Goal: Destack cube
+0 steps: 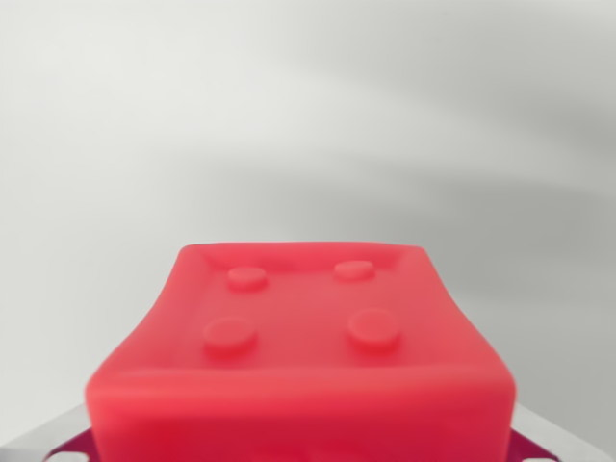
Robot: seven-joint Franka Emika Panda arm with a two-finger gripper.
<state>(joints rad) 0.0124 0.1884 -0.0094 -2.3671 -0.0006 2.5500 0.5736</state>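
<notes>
A red cube (298,337) with four round studs on its top face fills the lower middle of the wrist view, very close and slightly blurred. Grey metal parts of my gripper (300,454) show only at the bottom corners, one finger (43,441) at the wrist view's left and the other at its right, pressed against the cube's sides. The fingertips themselves are hidden behind the cube. No second cube shows in this view; whatever lies under the red one is hidden.
Behind the cube there is only a plain pale grey surface (308,115) with soft shadows across it.
</notes>
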